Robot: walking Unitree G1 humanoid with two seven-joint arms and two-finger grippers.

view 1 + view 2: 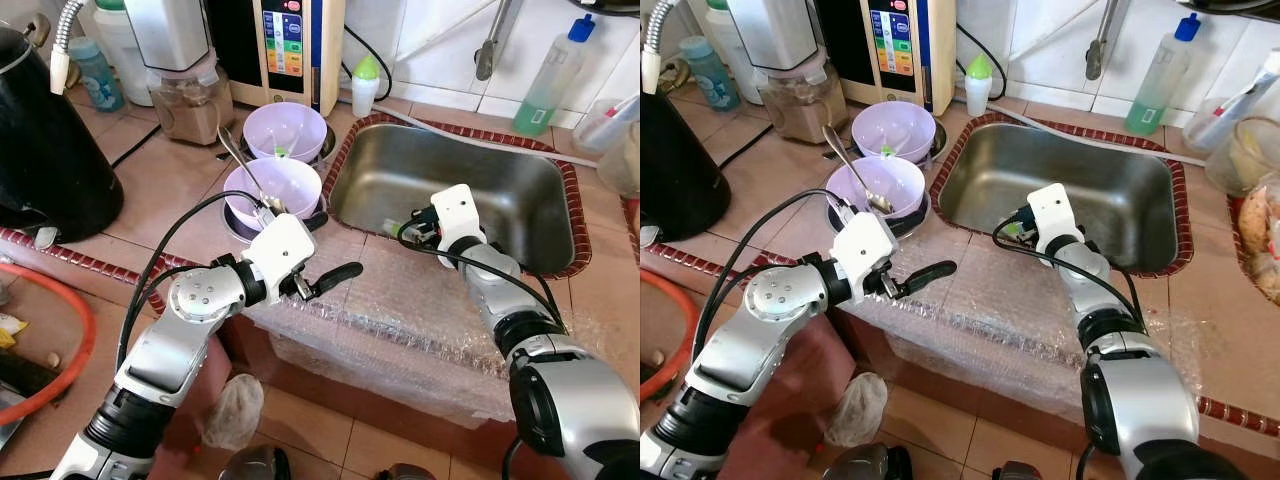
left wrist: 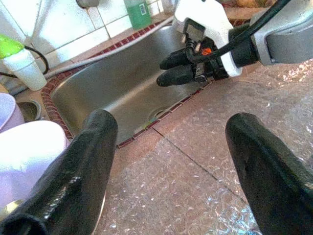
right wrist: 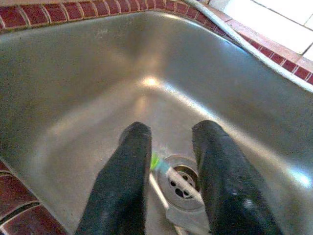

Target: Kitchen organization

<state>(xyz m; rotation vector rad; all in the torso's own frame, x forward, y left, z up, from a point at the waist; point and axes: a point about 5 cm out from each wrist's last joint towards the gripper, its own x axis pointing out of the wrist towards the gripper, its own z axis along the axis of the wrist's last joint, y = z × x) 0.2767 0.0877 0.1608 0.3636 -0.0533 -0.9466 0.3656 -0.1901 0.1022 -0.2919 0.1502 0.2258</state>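
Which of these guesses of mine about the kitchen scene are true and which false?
1. The right gripper hangs over the sink. True.
2. The left gripper is clamped on a purple bowl. False: its fingers are spread with nothing between them, above the bubble wrap.
3. A utensil with a green end lies by the sink's drain. True.
4. Both purple bowls sit inside the sink. False: the nearer bowl and farther bowl stand on the counter to its left.
5. The nearer bowl holds a metal utensil. True.
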